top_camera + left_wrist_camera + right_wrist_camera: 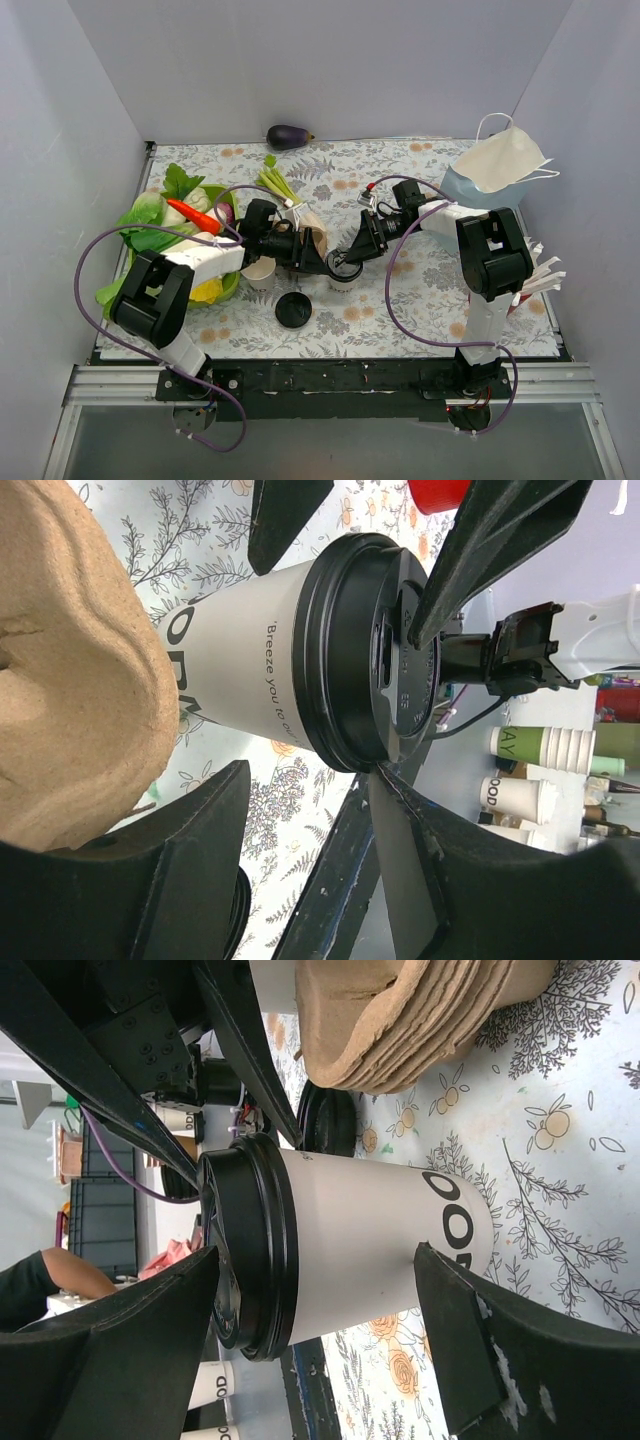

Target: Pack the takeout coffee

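The takeout coffee (370,1250) stands upright on the flowered table (430,292), exactly where the two grippers meet. Its black dome lid is on, and dark letters run along its white side.

The right gripper (318,1255) reaches the cup from the right. Its jaws are spread wide, and it is rolled so that one finger is high and the other is low. The high finger (480,550) comes to the lid, and in the left wrist view its tip seems to rest on the lid top. The low finger is at the lower part of the cup wall. The gripper does not squeeze the cup.

The left gripper (308,772) reaches the cup from the left. It is only partly open and rolled in the same way, with one finger near the lid and one near the cup wall. I cannot tell if its tips touch the cup, and it grips nothing.

Just beyond the left gripper, on its far side, is a stack of brown pulp carriers (312,232), close to the coffee. On its near side a loose black lid (294,311) lies flat on the table. A lidless paper cup (258,272) stands just beside the left wrist, and a green bowl (229,287) with vegetables is behind that arm. Well apart from the right gripper, in the far right corner, stands an open light-blue and white bag. An eggplant (288,136) lies at the back wall.
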